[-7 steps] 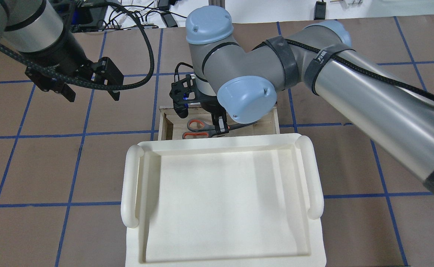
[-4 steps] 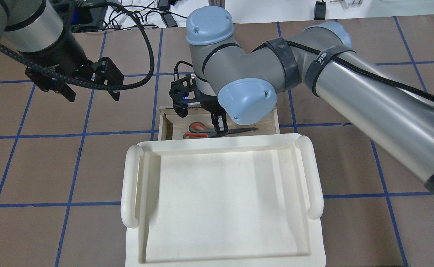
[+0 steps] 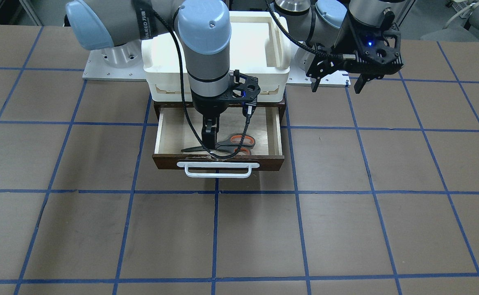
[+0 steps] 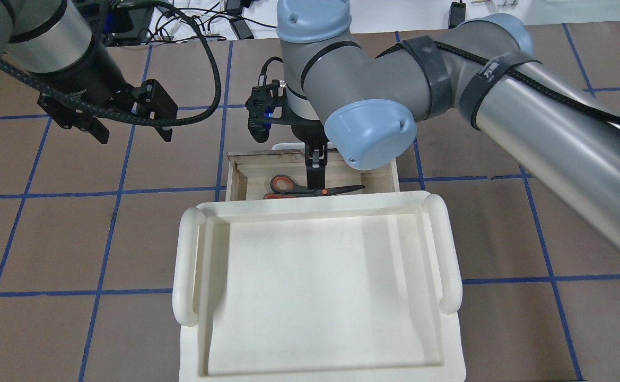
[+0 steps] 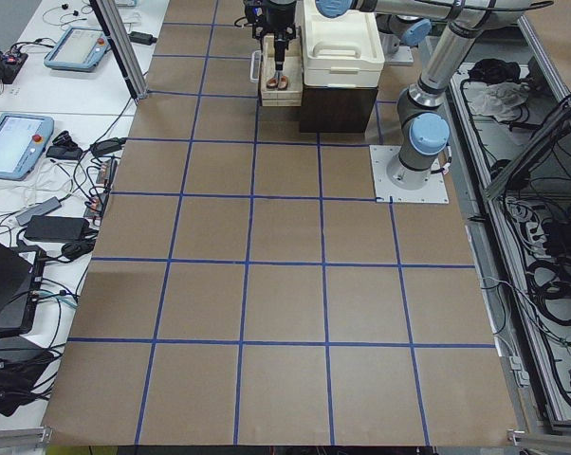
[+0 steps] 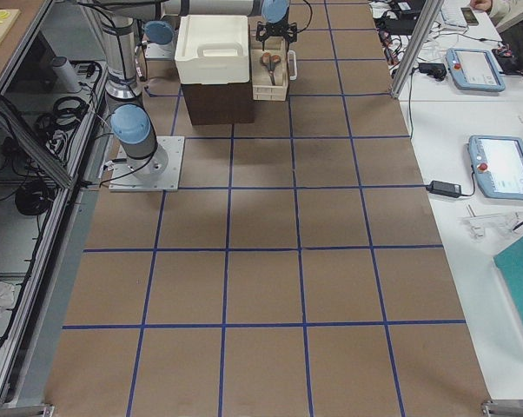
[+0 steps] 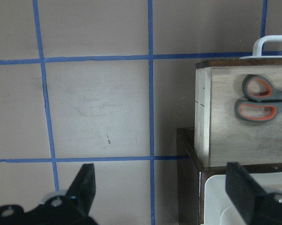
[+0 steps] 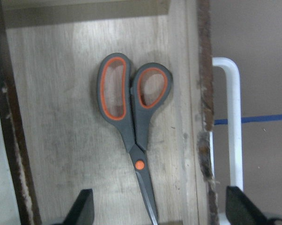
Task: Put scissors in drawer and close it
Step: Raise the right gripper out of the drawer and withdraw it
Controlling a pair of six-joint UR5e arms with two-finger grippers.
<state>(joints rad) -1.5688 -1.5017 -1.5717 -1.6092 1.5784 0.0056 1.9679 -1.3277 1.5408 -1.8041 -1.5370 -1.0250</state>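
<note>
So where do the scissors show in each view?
Front-facing: scissors centre, handles rightward.
Overhead: scissors centre, handles leftward.
Exterior left: scissors top centre, tiny.
Exterior right: scissors top centre, tiny.
Left wrist: scissors at right edge.
Right wrist: scissors centre, handles up.
Shared landmark: white drawer handle beside them.

So the right gripper (image 4: 315, 172) has let go of the scissors (image 8: 134, 122) and lifted off a bit, its jaws now spread wide. The scissors have dropped and lie flat on the drawer (image 3: 165, 135) floor.
</note>
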